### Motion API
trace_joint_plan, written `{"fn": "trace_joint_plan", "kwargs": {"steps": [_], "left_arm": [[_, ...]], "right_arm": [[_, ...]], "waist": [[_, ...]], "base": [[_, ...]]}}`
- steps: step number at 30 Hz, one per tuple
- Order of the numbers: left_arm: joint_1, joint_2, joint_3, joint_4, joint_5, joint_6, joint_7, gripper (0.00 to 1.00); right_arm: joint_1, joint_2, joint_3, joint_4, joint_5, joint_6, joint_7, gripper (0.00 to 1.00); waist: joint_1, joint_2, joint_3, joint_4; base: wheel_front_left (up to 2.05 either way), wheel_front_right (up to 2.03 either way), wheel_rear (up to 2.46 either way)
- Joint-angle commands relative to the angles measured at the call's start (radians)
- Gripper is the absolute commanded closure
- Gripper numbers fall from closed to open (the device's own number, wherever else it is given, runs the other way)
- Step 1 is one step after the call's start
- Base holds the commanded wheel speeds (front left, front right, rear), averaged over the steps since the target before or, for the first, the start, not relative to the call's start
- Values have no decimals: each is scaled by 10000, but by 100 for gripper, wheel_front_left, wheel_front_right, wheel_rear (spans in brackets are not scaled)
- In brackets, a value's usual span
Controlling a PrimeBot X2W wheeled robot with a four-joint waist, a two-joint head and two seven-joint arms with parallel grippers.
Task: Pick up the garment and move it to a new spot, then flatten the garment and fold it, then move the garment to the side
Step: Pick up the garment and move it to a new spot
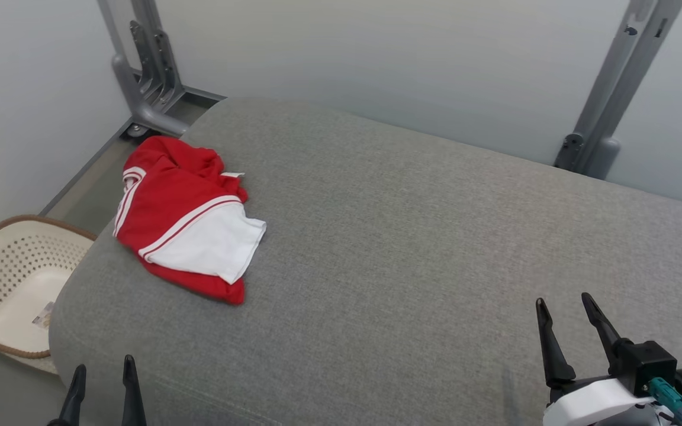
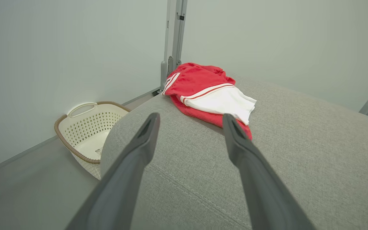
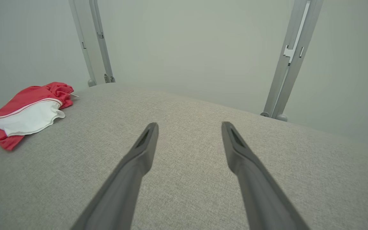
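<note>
Sprawling across most of the head view, the grey padded surface [image 1: 412,236] carried the garment [image 1: 181,207] in its upper-left part, near the edge above a pale basket [image 1: 15,266]. The shirt lay bunched, one white sleeve on top, so I judged nothing done yet: lifting, flattening, folding and setting aside were all still to do. The right gripper [image 1: 563,299] sat at the lower right, well apart from the cloth, jaws spread and empty. The left gripper [image 1: 104,362], at the lower left, pointed towards the shirt, likewise spread and empty.
</note>
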Motion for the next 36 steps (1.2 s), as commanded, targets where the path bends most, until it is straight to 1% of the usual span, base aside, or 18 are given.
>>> {"fn": "trace_joint_plan", "kwargs": {"steps": [1, 5, 8, 10, 11, 12, 15, 17, 18, 20, 22, 23, 24, 28, 30, 32, 34, 36], "left_arm": [[98, -15, 14, -72, -25, -30, 3, 0], [200, -34, 25, -166, 4, -30, 3, 0], [41, -42, -256, -53, -53, -30, 3, 0], [-293, 23, -632, 89, -85, -30, 3, 0], [-742, 140, -890, 244, -272, -29, 3, 0], [-1033, 142, -1040, 379, -414, -29, 3, 0], [-2239, 115, -1461, 1205, -980, -29, 9, 0], [-3118, 385, -1666, 1785, -1155, -29, 123, 0], [-3538, 419, -1778, 2065, -1345, -29, 151, 0], [-4459, 523, -1821, 2724, -1669, -29, 353, 0], [-5345, 538, -1879, 3363, -2246, -29, 696, 0], [-5758, 529, -1746, 3717, -2600, -29, 857, 0], [-6118, 643, -1672, 4120, -2773, -28, 1089, 0], [-7500, 909, -1633, 5487, -3344, -31, 1685, 0], [-8040, 1088, -1499, 6170, -3596, -29, 1779, 0], [-8464, 1345, -1669, 6759, -3544, -30, 1825, 0], [-8822, 1425, -1620, 7318, -3770, -30, 1883, 0], [-9127, 1624, -1648, 7789, -3728, -28, 1776, 0]], "right_arm": [[-47, -27, 10, 49, 56, -14, -27, 0], [187, -27, -90, 71, 82, -14, -27, 0], [347, -26, -291, -12, 56, -14, -27, 0], [442, -22, -417, -107, 3, -14, -27, 0], [304, -177, -432, -279, -88, -14, -27, 0], [99, -318, -444, -388, -138, -14, -29, 0], [-501, -816, -309, -637, -246, -14, -27, 0], [-920, -1179, -136, -747, -248, -14, -27, 0], [-1162, -1372, -74, -815, -240, -14, -27, 0], [-1577, -1689, -68, -950, -188, -14, -27, 0], [-1896, -1940, -21, -1104, -175, -14, -27, 0], [-2035, -2051, -13, -1167, -170, -14, -27, 0], [-2165, -2141, 36, -1214, -165, -14, -27, 0], [-2663, -2433, 138, -1398, -120, -14, -27, 0], [-2860, -2544, 227, -1477, -82, -14, -27, 0], [-3119, -2614, 234, -1556, -71, -14, -27, 0], [-3252, -2666, 253, -1617, -54, -14, -27, 0], [-3353, -2718, 292, -1670, -31, -14, -27, 0]], "waist": [[0, 0, 127, 388], [0, 0, 146, 397], [0, 0, 197, 423], [0, 0, 274, 466], [0, 0, 736, 373], [0, 0, 1090, 300], [0, 0, 2290, 56], [0, 0, 2974, -153], [0, 0, 3355, -263], [0, 0, 4021, -443], [0, 0, 4636, -598], [0, 0, 4875, -667], [0, 0, 5139, -771], [0, 0, 5900, -1095], [0, 0, 6172, -1267], [0, 0, 6409, -1442], [0, 0, 6580, -1572], [0, 0, 6709, -1663]], "base": [[0, 0, 0], [0, 0, 0], [0, 0, 0], [0, 0, 0], [0, 0, 0], [0, 0, 0], [0, 0, 0], [0, 0, 0], [0, 0, 0], [0, 0, 0], [0, 0, 0], [0, 0, 0], [0, 0, 0], [0, 0, 0], [0, 0, 0], [0, 0, 0], [0, 0, 0], [0, 0, 0]]}}
